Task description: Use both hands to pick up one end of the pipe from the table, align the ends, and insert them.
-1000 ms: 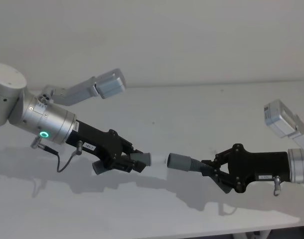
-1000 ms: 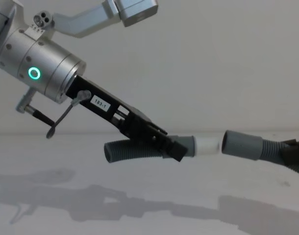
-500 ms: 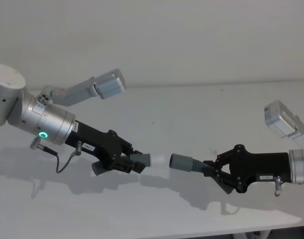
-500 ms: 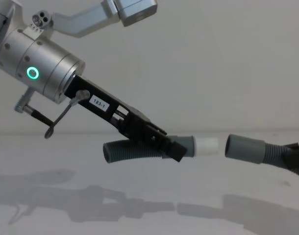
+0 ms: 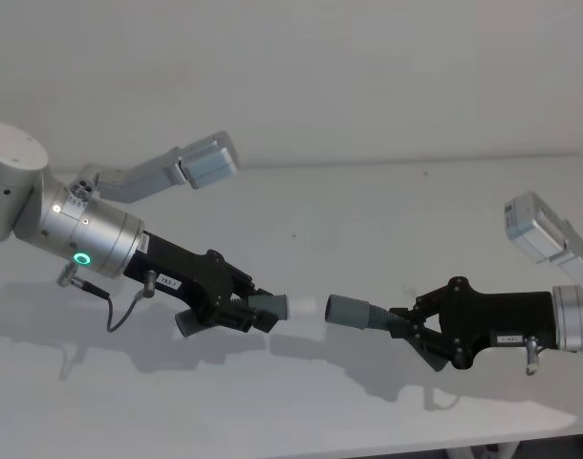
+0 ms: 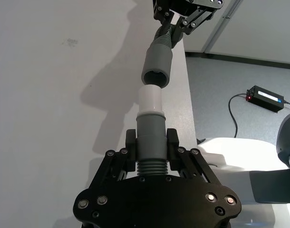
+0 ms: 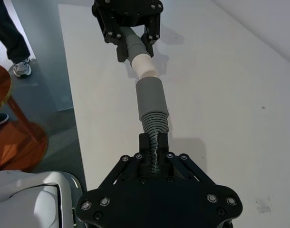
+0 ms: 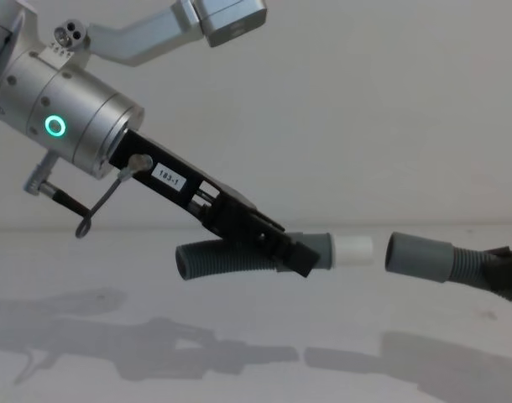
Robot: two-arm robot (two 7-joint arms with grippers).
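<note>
Both pipe pieces are held above the table (image 5: 387, 210). My left gripper (image 5: 246, 312) is shut on the dark grey piece (image 8: 218, 261), gripping near its cuff; the white tube tip (image 8: 353, 249) points toward the other piece. My right gripper (image 5: 399, 322) is shut on the ribbed part (image 7: 154, 124) of the second piece, whose wide grey open cuff (image 5: 347, 311) faces the white tip (image 5: 306, 308). A small gap separates the two ends, which are roughly in line. The left wrist view looks along the white tip (image 6: 150, 100) into the cuff's mouth (image 6: 158, 69).
The table's front edge (image 5: 368, 442) runs just below both arms. Beside the table, the floor holds a black box with a cable (image 6: 265, 98). An orange wooden stool (image 7: 7, 118) and a person's legs (image 7: 12, 38) stand off the table.
The gap between the white tip and the grey cuff has widened a little. The right gripper has drawn its piece slightly to the right, and the left arm has barely shifted.
</note>
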